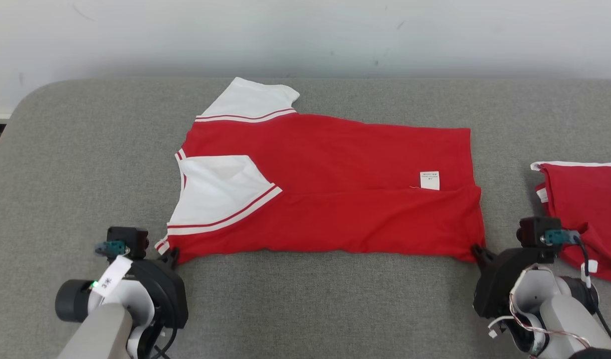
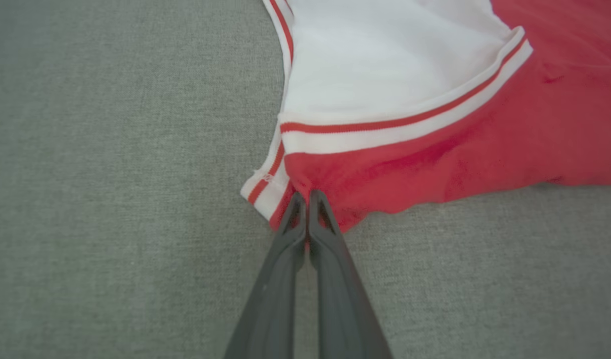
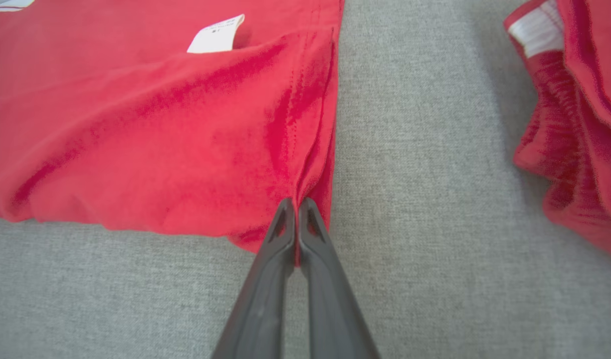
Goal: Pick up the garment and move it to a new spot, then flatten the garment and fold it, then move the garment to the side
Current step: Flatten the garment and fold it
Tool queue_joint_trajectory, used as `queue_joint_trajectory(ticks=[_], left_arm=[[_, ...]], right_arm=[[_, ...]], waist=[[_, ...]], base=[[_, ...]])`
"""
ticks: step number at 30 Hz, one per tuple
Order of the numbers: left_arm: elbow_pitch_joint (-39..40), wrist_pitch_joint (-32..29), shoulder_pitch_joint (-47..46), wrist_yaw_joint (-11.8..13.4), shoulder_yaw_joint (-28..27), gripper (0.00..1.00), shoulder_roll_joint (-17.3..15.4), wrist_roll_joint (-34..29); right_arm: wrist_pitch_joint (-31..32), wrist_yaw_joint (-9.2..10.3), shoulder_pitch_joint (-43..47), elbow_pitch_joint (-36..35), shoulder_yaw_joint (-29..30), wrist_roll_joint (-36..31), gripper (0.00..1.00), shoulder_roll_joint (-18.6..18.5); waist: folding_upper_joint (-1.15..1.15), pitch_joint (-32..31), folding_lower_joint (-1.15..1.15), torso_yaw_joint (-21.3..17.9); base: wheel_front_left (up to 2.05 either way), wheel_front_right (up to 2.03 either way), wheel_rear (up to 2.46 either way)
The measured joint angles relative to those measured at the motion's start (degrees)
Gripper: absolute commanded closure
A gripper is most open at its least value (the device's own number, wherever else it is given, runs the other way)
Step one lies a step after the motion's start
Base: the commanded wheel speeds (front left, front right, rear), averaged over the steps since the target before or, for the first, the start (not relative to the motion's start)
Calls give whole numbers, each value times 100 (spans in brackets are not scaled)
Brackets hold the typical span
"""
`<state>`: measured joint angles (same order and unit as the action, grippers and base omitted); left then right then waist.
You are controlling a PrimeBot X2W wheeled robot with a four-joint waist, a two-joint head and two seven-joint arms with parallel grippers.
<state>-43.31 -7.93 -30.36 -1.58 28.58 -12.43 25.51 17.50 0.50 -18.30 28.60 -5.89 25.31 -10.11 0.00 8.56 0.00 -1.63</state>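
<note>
The garment [image 1: 335,199] is a red shirt with white, red-striped sleeves, spread sideways on the grey padded table [image 1: 305,309], its lower half folded up. My left gripper [image 1: 172,257] is shut on the garment's near left corner, beside the sleeve cuff; in the left wrist view the gripper [image 2: 307,195] pinches red cloth [image 2: 385,174]. My right gripper [image 1: 477,249] is shut on the near right corner at the hem, and the right wrist view shows that gripper [image 3: 297,202] clamped on the bunched hem edge [image 3: 305,149]. A white care label [image 1: 429,180] lies near the hem.
A second red garment [image 1: 584,209] with white trim lies crumpled at the table's right edge, just beyond my right wrist; it shows too in the right wrist view [image 3: 574,114]. A pale wall [image 1: 305,35] runs behind the table.
</note>
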Motion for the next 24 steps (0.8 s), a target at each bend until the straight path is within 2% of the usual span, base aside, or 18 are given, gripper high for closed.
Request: queue_joint_trajectory(ticks=[11,24], left_arm=[[141,250,527,-51,-33,100,-221,32],[550,412,1151,-46,-33,100,-245,107]], right_arm=[[-166,-57,914,-497,243,355,100,99],[-177,-108,1875,-1399,388,726,100,218]], waist=[[0,-213,0,-10],[0,-547,0,2]], base=[[0,0,0],[0,0,0]])
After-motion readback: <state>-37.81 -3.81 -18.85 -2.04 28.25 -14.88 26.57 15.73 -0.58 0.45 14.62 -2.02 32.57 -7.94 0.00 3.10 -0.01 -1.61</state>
